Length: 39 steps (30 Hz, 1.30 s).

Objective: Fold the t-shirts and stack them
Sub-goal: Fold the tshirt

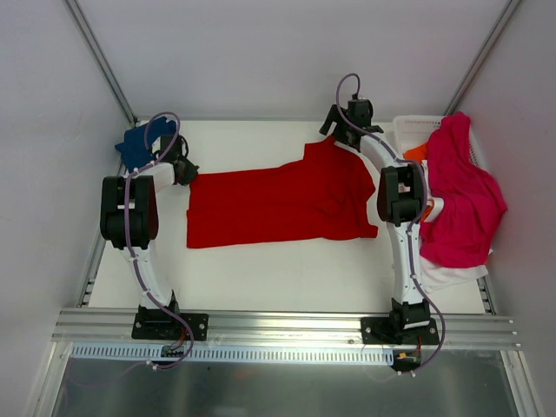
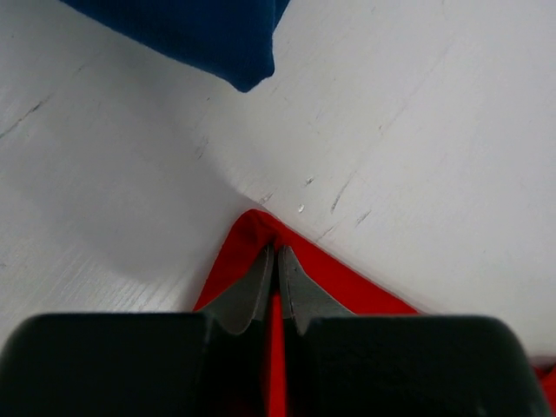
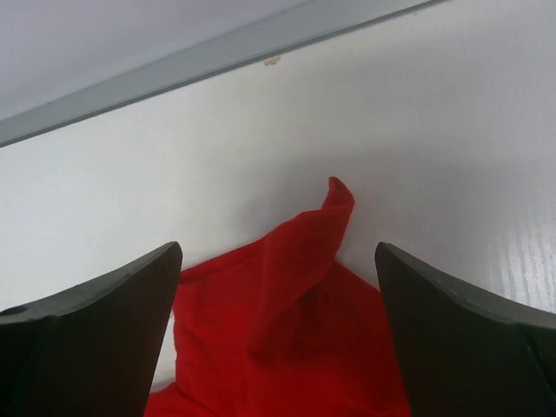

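Note:
The red t-shirt [image 1: 278,201] lies spread across the middle of the table. My left gripper [image 1: 184,174] is shut on its far left corner [image 2: 252,230]. My right gripper [image 1: 334,130] is open just above the shirt's far right sleeve tip [image 3: 334,208], which stands up crumpled between the jaws, untouched. The navy t-shirt [image 1: 135,146] lies bunched at the far left corner; its edge shows in the left wrist view [image 2: 200,35]. The magenta-pink t-shirt [image 1: 460,191] hangs over the basket at the right, with a bit of orange [image 1: 415,153] and white cloth [image 1: 443,276] under it.
A white basket [image 1: 408,129] stands at the far right corner. The back wall edge [image 3: 217,52] runs close behind the right gripper. Aluminium rails [image 1: 278,326] run along the near edge.

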{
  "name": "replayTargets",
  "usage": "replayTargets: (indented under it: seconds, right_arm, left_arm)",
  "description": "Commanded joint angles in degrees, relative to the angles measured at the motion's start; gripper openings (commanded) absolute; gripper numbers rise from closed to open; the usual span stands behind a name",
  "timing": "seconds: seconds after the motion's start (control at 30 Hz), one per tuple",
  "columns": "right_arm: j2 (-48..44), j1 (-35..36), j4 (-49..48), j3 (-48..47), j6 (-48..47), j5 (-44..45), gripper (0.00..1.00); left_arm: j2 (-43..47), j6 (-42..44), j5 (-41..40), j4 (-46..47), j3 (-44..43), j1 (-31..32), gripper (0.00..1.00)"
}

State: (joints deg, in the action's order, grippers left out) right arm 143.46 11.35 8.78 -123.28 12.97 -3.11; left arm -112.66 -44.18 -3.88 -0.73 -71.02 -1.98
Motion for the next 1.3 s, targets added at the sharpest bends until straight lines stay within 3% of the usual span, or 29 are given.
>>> replayTargets:
  seconds: [0.0,0.1,0.23,0.33,0.37,0.43,0.5,0.83,1.27]
  right_arm:
    - [2.1,-0.5,-1.6,-3.6,2.5,-1.6,0.97]
    - [2.9,-0.5,-2.2,-4.0,3.3,-1.6,0.94]
    - [4.0,-0.6,-3.4,-4.8,4.4,-3.4,0.72]
    - [4.6,-0.7,-3.4,-5.6,4.9,-3.8,0.48]
    - [4.6,-0.6,-3.5,-5.6,5.0,-3.7,0.33]
    - [4.7,-0.8,-3.5,-5.7,5.1,-3.7,0.11]
    - [4.6,-0.8,-3.4,-5.6,5.1,-3.5,0.01]
    - [0.6,-1.2,-3.5,-2.0,2.8,-3.2,0.01]
    - [-13.0,-1.1,-3.2,6.9,-0.8,-5.9,0.01]
  left_arm:
    - [1.7,0.3,0.5,2.0,0.8,-0.5,0.0]
    - [1.7,0.4,0.6,2.1,0.8,-0.4,0.0]
    - [1.7,0.3,0.5,2.3,1.0,-0.4,0.0]
    - [1.7,0.2,0.5,2.4,1.1,-0.4,0.0]
    - [1.7,0.2,0.5,2.5,1.2,-0.5,0.0]
    - [1.7,0.3,0.5,2.6,1.2,-0.4,0.0]
    - [1.7,0.3,0.5,2.7,1.2,-0.4,0.0]
    - [0.3,-0.6,0.4,1.1,-0.7,-0.7,0.0]
    - [2.4,0.9,1.9,-3.6,-7.0,-0.7,0.0]
